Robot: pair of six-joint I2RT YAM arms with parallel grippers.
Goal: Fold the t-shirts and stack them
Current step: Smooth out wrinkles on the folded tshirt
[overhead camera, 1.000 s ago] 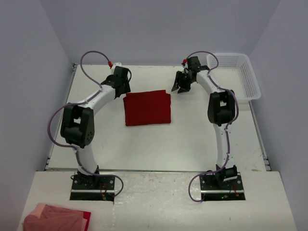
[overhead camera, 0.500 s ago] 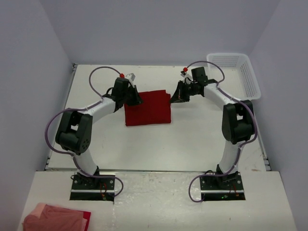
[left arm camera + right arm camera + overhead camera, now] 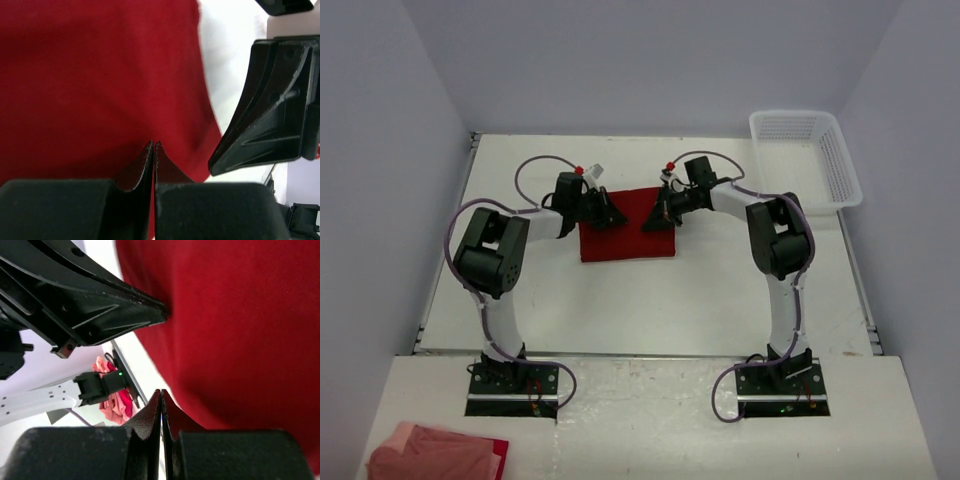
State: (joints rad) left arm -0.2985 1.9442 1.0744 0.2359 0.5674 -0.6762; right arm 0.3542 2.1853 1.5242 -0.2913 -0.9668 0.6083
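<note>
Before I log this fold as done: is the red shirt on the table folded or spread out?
Folded. The red shirt lies as a compact rectangle, no sleeves or collar showing.

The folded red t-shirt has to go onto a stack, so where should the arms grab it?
Probably its left and right edges, coming in low from each side: the t-shirt lies flat as a layered rectangle, so only edges offer a pinch.

Top cam: we look down from above & behind the arm bases, whole table (image 3: 720,290) in frame. Wrist cams sit v. close over the red t-shirt (image 3: 625,240), facing each other: L sees the right gripper (image 3: 220,161), R the left gripper (image 3: 152,307). All 3 share that t-shirt.
</note>
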